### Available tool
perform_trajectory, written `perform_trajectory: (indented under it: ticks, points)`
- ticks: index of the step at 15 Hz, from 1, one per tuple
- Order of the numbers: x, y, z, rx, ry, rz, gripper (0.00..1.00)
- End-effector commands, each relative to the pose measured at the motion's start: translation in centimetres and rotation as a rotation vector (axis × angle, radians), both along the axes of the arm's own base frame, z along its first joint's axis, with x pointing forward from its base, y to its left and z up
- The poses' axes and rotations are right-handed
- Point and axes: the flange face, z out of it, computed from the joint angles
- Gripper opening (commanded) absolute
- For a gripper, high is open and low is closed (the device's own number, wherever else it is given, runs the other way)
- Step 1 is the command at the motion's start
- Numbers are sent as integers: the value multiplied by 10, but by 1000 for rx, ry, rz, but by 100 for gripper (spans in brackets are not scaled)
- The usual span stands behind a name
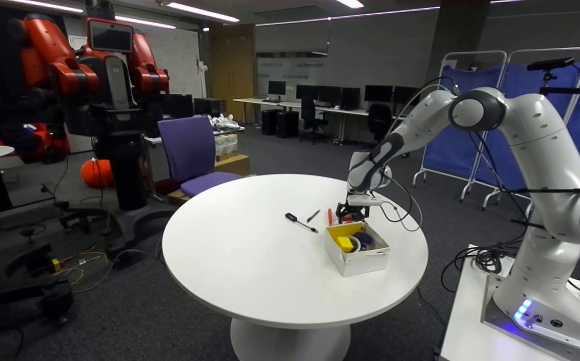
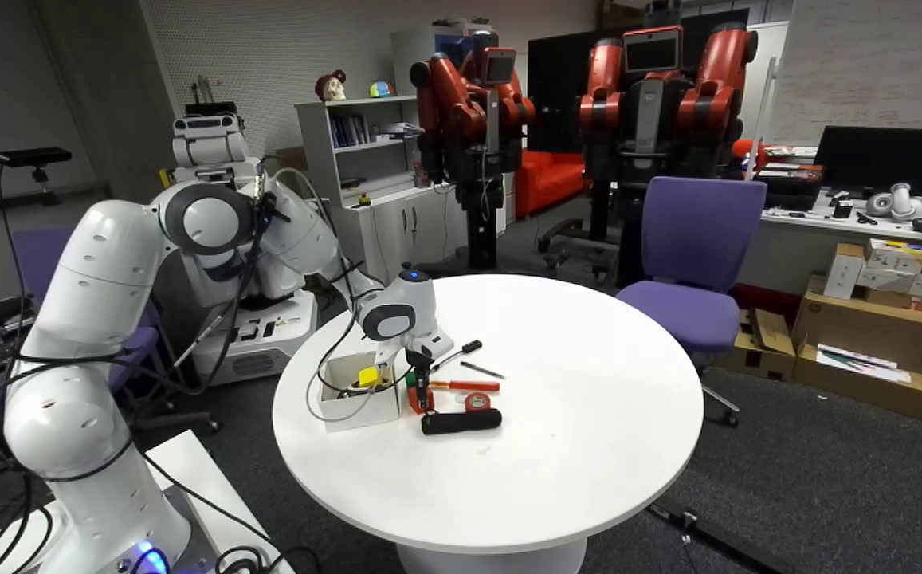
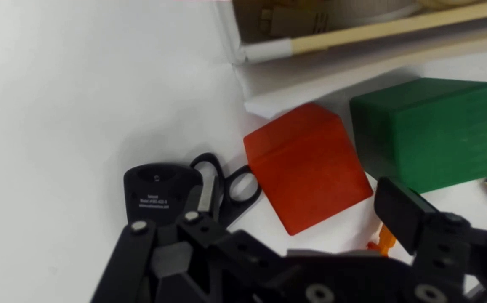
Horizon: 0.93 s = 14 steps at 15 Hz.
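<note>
Red block [image 3: 310, 172] sits on the white table [image 2: 588, 399], close to a corner of the open box [image 2: 361, 410]; I cannot tell whether the two touch. My gripper [image 3: 302, 198] hangs pointing down at the block, fingers spread wide, with the block showing in the gap between them. I have no hold on it; whether a finger brushes it I cannot tell. Just beside it is a green block [image 3: 441, 139], also near the box wall, and one of my fingertips covers a bit of its lower edge in the wrist view. To the other side lie scissors [image 3: 237, 209], their black loops near the red block, next to a long black case [image 3: 159, 191] that runs partly behind my other finger.

In an exterior view a red tape roll [image 2: 477, 402] lies between that case and a red-handled tool [image 2: 476, 387] whose kind I cannot make out. Farther from the box are a pen [image 2: 482, 370] and a black adapter [image 1: 291, 216] on a short cable. Inside the box I see a yellow block [image 2: 368, 377], with a dark roll [image 1: 366, 239] near it.
</note>
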Motion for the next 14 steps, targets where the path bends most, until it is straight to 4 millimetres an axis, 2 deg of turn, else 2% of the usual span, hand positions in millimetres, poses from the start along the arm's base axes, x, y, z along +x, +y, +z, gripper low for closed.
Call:
perform_trajectory:
  ticks: [1,2,3,4,6,10,14]
  points:
    - [7,4,4,-20,20,35,100]
    - [8,5,4,-24,22,41,100]
    - [8,6,3,-33,24,44,94]
    - [9,6,3,-41,28,47,72]
    - [11,7,5,-45,27,54,69]
    - [12,6,6,-55,31,61,37]
    - [12,6,9,-65,34,65,33]
